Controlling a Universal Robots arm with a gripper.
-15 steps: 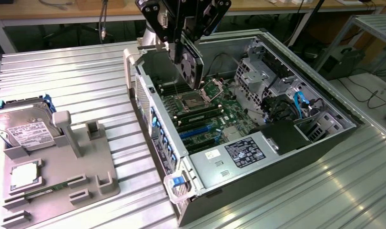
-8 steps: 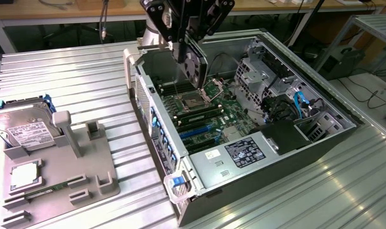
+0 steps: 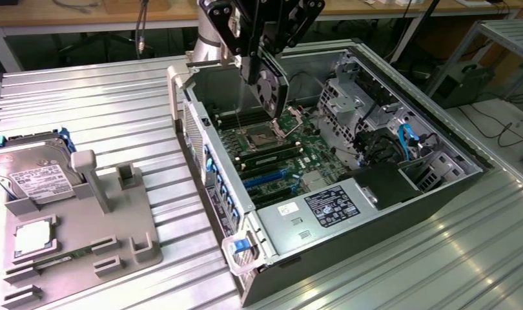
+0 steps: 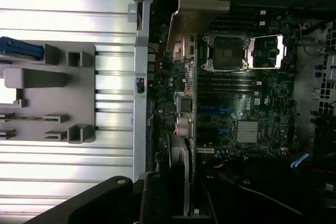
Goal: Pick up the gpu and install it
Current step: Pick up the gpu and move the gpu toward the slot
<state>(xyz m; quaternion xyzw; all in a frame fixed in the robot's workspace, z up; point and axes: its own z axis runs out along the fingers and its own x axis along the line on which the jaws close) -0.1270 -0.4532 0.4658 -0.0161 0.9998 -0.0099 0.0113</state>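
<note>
My gripper (image 3: pixel 263 61) hangs over the open computer case (image 3: pixel 330 213), shut on the gpu (image 3: pixel 270 87). The card hangs upright, its black round fan shroud facing the exterior view's front. It is above the motherboard (image 3: pixel 274 155), over the area beside the open CPU socket (image 3: pixel 263 134), and touches nothing below. In the wrist view the gpu (image 4: pixel 182 156) appears edge-on between my dark fingers (image 4: pixel 155 198), with its silver end bracket (image 4: pixel 197 3) at the far end. Blue expansion slots (image 4: pixel 210 111) lie on the board just beside the card's line.
On the exterior view's left a grey fixture tray (image 3: pixel 81 226) holds a silver hard drive (image 3: pixel 33 174), a CPU chip (image 3: pixel 33 236) and a slim RAM stick (image 3: pixel 59 260). The ribbed metal table (image 3: pixel 98 103) carries everything. Drive cages and blue cables (image 3: pixel 406 139) crowd the case's right end.
</note>
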